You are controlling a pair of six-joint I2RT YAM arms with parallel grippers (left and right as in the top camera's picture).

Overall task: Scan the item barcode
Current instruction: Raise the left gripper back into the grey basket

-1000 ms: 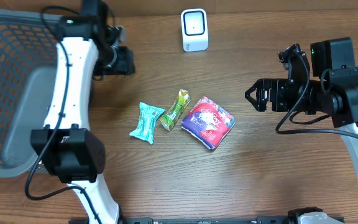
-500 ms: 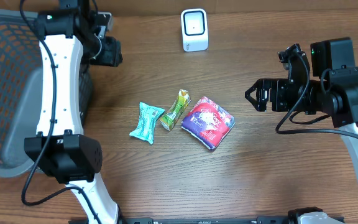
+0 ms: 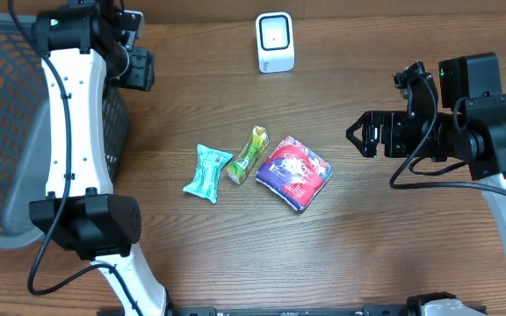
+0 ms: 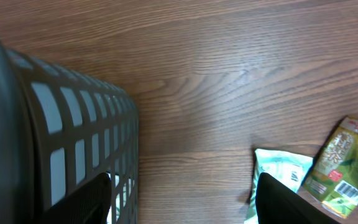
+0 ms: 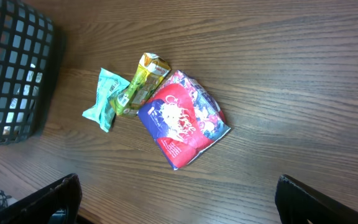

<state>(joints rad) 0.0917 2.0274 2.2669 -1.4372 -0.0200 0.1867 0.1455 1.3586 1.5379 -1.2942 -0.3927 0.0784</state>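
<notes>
Three snack packets lie together mid-table: a teal packet, a green packet and a red-purple packet. The white barcode scanner stands at the back centre. My left gripper hovers at the back left beside the basket, open and empty. In the left wrist view the left gripper shows bare wood between its jaws, with the teal packet and green packet off to the right. My right gripper hangs open and empty right of the packets. The right wrist view shows the red-purple packet ahead of the right gripper.
A dark mesh basket fills the left side of the table; its wall stands close to my left fingers. The basket also shows in the right wrist view. Bare wooden tabletop surrounds the packets.
My left gripper has swung left and toward the back, closer to the basket rim. The right arm and the packets have not moved.
</notes>
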